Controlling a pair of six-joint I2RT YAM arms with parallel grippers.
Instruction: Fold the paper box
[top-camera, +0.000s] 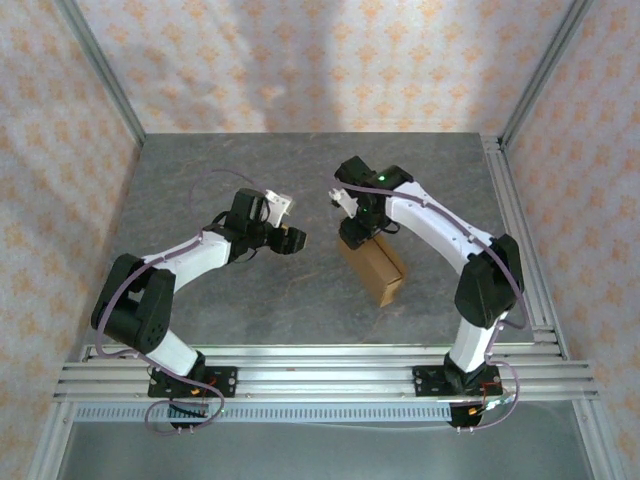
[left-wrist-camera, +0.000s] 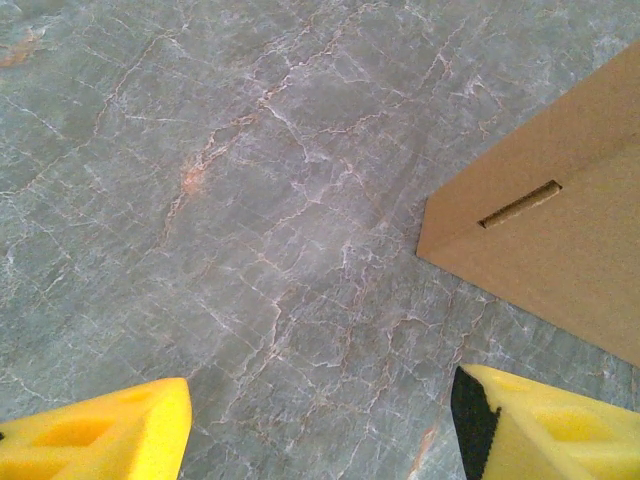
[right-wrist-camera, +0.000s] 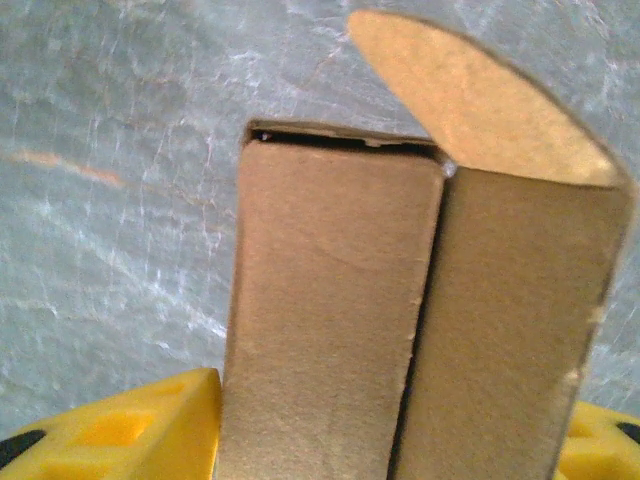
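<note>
The paper box (top-camera: 373, 268) is a plain brown cardboard piece standing at an angle on the grey marble table, right of centre. My right gripper (top-camera: 356, 234) sits at its far end. In the right wrist view the box (right-wrist-camera: 330, 310) lies between the yellow fingers (right-wrist-camera: 150, 430), which are closing in on both sides. A rounded flap (right-wrist-camera: 470, 95) sticks up at its far end, and a seam runs between two panels. My left gripper (top-camera: 294, 241) hangs to the left of the box and apart from it, its yellow fingers (left-wrist-camera: 100, 435) wide open over bare table. A box corner with a slot (left-wrist-camera: 545, 230) lies ahead of it, to the right.
The marble table (top-camera: 250, 190) extends behind and to the left of the arms. Aluminium frame posts (top-camera: 100, 70) and patterned walls close in the back and sides. A rail (top-camera: 320, 365) runs along the near edge, where both arm bases are bolted.
</note>
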